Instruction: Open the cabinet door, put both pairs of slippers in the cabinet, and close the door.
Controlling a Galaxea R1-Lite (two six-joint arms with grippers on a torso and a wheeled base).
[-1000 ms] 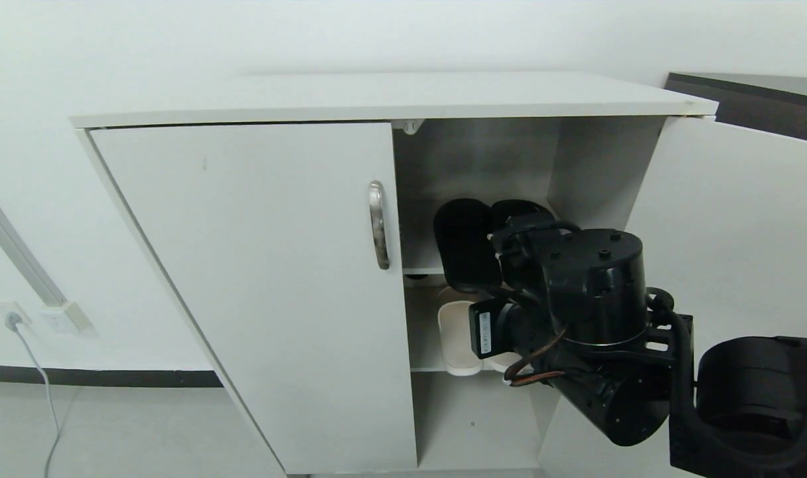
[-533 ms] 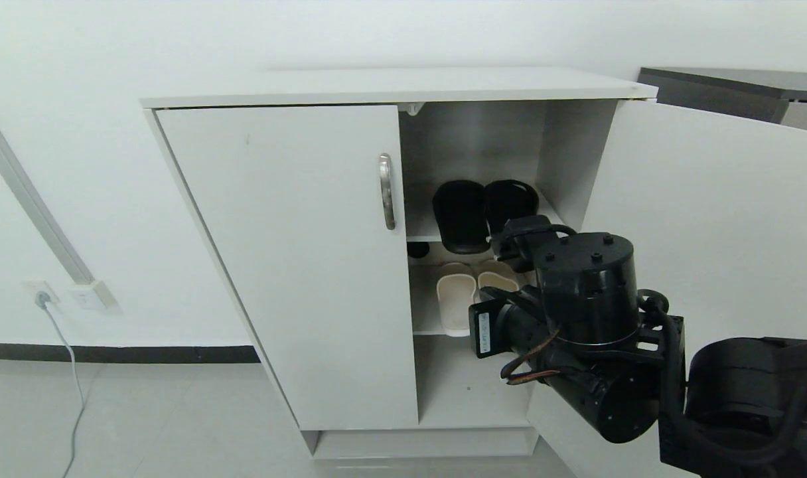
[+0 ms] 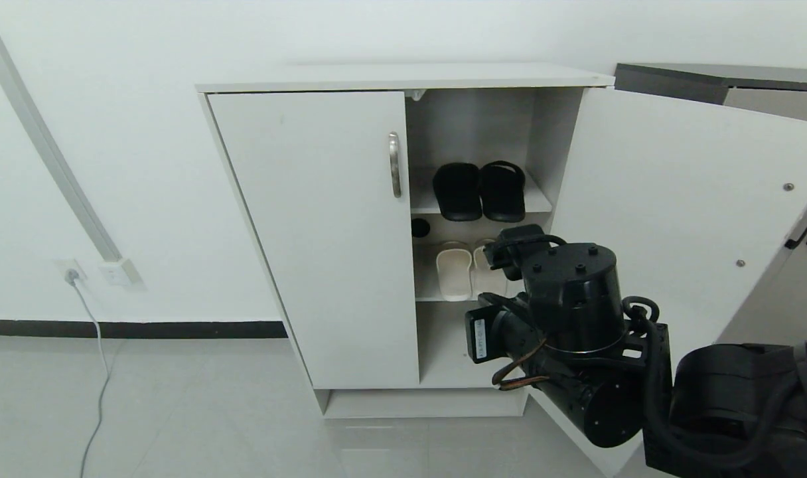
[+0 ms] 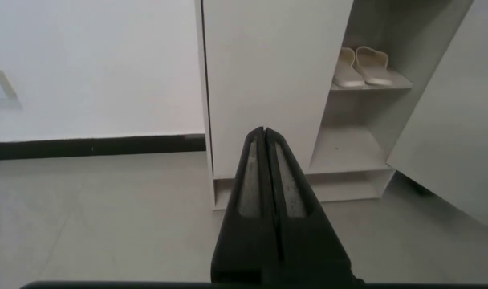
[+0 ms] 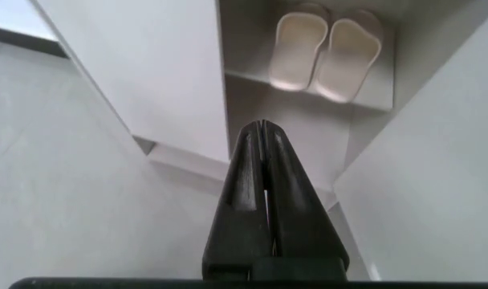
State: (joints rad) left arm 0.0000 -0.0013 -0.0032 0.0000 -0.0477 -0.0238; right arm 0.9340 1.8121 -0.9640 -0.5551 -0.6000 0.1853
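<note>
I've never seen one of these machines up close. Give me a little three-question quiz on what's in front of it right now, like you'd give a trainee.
1. True or false: the black slippers sit lower than the white slippers.
2. The cabinet door with the silver handle is: A) shut, B) swung wide open, C) taken off.
3. Short answer: what does the right gripper hold?

Key: 1) False, the black pair is higher up. 2) A. 3) Nothing; it is shut and empty.
</note>
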